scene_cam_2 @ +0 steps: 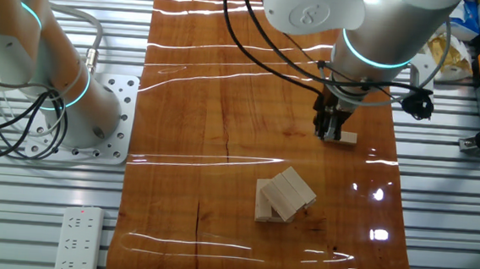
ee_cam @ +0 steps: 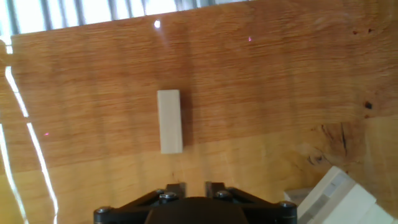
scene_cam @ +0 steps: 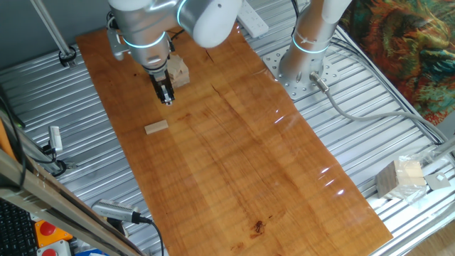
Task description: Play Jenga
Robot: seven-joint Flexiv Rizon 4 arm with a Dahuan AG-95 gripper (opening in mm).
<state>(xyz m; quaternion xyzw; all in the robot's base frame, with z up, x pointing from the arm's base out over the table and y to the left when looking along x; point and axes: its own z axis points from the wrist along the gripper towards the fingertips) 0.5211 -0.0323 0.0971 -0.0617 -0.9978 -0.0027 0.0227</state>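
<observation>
The Jenga stack [scene_cam: 176,71] is a small pile of pale wood blocks at the far end of the wooden board, its top layers turned askew. It also shows in the other fixed view [scene_cam_2: 285,194] and at the lower right of the hand view [ee_cam: 336,196]. A single flat block [scene_cam: 156,126] lies alone on the board; it also shows in the other fixed view [scene_cam_2: 347,138] and the hand view [ee_cam: 170,121]. My gripper [scene_cam: 166,98] points down between stack and single block, well above the board, empty, fingers a narrow gap apart [ee_cam: 195,185].
The wooden board [scene_cam: 234,156] lies on a ribbed metal table. A second arm's base [scene_cam: 304,67] stands beside the board. A pale beige-and-grey cube-like lump [scene_cam: 400,178] sits off the board at the right. A power strip [scene_cam_2: 76,237] lies on the metal.
</observation>
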